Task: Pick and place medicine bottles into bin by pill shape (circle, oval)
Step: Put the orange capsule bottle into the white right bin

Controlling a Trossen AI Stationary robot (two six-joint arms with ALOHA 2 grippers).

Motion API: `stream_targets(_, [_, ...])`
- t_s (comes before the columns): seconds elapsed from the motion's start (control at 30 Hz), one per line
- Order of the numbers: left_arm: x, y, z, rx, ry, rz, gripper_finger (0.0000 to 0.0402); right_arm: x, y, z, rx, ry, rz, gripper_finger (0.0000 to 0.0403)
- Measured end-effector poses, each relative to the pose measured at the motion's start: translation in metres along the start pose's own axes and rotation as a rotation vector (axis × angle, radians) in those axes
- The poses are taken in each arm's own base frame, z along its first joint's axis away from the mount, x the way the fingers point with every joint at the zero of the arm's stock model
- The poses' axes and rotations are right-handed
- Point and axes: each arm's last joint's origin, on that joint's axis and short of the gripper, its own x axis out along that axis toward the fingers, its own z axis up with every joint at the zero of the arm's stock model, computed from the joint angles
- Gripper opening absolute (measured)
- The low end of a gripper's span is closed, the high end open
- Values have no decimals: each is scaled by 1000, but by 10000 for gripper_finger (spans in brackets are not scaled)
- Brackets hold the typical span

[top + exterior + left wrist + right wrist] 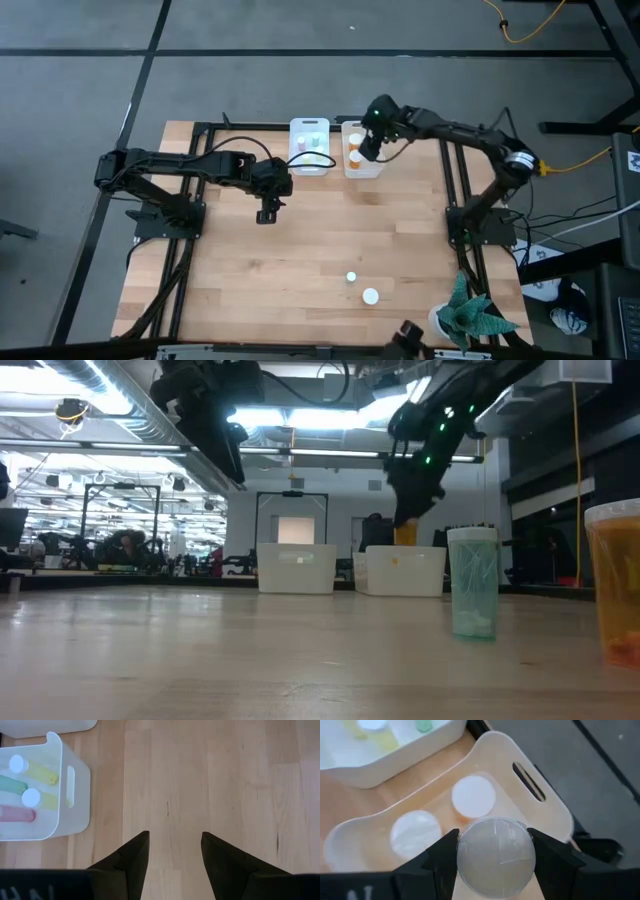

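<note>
The left gripper point(266, 213) hangs part open over bare table point(250, 280) at 7 o'clock of the left bin point(310, 146). The right gripper point(495, 851) grips a white-capped bottle point(496, 857) above the right bin point(362, 167), holding two bottles point(473, 796). Two more bottles point(361, 287) stand at 6 o'clock, unobstructed.
</note>
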Motion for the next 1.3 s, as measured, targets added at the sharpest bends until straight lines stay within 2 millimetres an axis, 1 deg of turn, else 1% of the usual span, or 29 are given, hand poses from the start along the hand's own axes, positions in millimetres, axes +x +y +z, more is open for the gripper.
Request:
stream_targets(0.13, [0, 0, 0, 1, 0, 0, 171, 25, -6, 1, 24, -9, 48, 213])
stream_targets(0.27, [0, 0, 0, 1, 0, 0, 171, 45, -11, -3, 39, 27, 52, 213])
stream_targets(0.37, [0, 0, 0, 1, 0, 0, 171, 54, -15, -6, 52, 51, 45, 213])
stream_targets(0.5, [0, 0, 0, 0, 0, 0, 171, 57, -19, -6, 63, 44, 37, 213])
stream_targets(0.63, [0, 0, 0, 0, 0, 0, 171, 58, -22, -7, 81, 48, 33, 220])
stream_targets(0.9, [0, 0, 0, 0, 0, 0, 171, 57, -21, -7, 88, 49, 34, 275])
stream_targets(1.07, [0, 0, 0, 0, 0, -1, 171, 56, -22, -6, 87, 55, 34, 283])
stream_targets(1.17, [0, 0, 0, 0, 0, -1, 171, 46, -25, 8, 89, 49, 33, 281])
stream_targets(1.23, [0, 0, 0, 0, 0, -1, 171, 35, -28, 18, 102, 68, 36, 280])
stream_targets(1.3, [0, 0, 0, 0, 0, -1, 171, 21, -26, 25, 131, 124, 56, 279])
